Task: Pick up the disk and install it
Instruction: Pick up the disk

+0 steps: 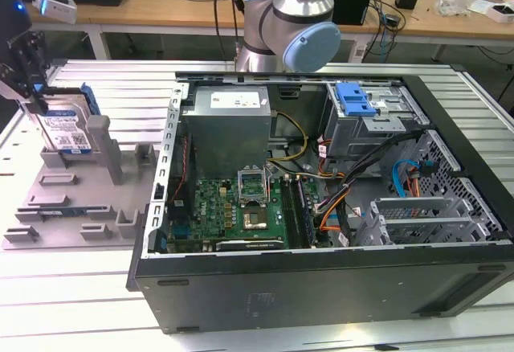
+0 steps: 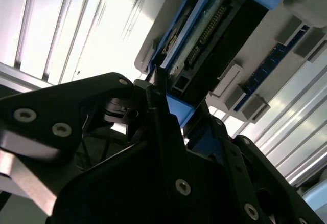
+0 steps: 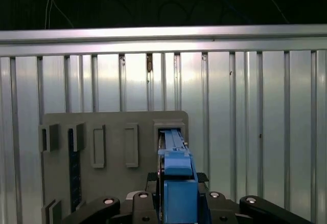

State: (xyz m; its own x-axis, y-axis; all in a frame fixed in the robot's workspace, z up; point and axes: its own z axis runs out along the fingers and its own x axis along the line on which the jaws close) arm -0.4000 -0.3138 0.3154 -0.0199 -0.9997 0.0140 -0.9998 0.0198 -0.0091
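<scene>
**Disk and hand at the fixture.** The disk [image 1: 63,127] is shown upright on edge at the grey fixture [image 1: 72,199], at the exterior view's left, directly beneath the hand [image 1: 36,95]. In the first wrist view its blue bracket [image 3: 178,170] is seen clamped between the hand's black fingers [image 3: 152,177], in line with the fixture's slot. The disk is still seated, not lifted clear. The hand is directed downward over the ribbed bench [image 1: 80,288]. The open computer case [image 1: 321,288] is set beside the fixture, towards the exterior view's right.
</scene>
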